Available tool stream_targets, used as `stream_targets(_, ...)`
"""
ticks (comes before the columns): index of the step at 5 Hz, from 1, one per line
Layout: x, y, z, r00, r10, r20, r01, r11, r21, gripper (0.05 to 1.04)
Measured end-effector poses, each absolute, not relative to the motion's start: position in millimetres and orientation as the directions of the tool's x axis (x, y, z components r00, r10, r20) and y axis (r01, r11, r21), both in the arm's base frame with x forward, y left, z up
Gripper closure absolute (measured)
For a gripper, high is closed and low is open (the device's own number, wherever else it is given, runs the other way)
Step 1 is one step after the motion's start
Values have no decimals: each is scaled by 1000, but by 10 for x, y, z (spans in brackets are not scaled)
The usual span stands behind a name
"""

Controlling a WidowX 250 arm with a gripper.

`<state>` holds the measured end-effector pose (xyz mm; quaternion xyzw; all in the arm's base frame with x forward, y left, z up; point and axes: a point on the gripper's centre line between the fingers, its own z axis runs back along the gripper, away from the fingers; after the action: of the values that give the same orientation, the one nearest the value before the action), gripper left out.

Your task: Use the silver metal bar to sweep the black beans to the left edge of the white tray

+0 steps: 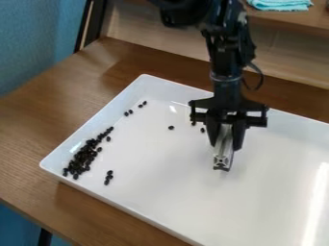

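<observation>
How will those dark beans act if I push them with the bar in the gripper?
The beans look small and rounded, so they'll likely skid or roll on the glossy tray. They're loosely heaped, so they will probably spread rather than move as one. The bar is narrow; some may slip around it.

1 long glare streak point(315, 204) on tray point(160, 192)

Some indoor workspace on my feed (home or lab, unclear): wood-grain tabletop point(38, 144), blue wall point(32, 43), teal cloth point(281, 5).
</observation>
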<state>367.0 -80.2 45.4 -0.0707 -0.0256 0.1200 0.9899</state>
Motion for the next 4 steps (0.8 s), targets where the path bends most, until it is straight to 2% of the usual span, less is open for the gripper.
stream_targets(1,3830,-795,328,965,262,28,-256,958,-127,689)
stream_targets(2,3864,-671,293,956,292,26,-287,951,-116,689)
stream_targets(4,3673,-275,256,941,335,54,-326,936,-131,689)
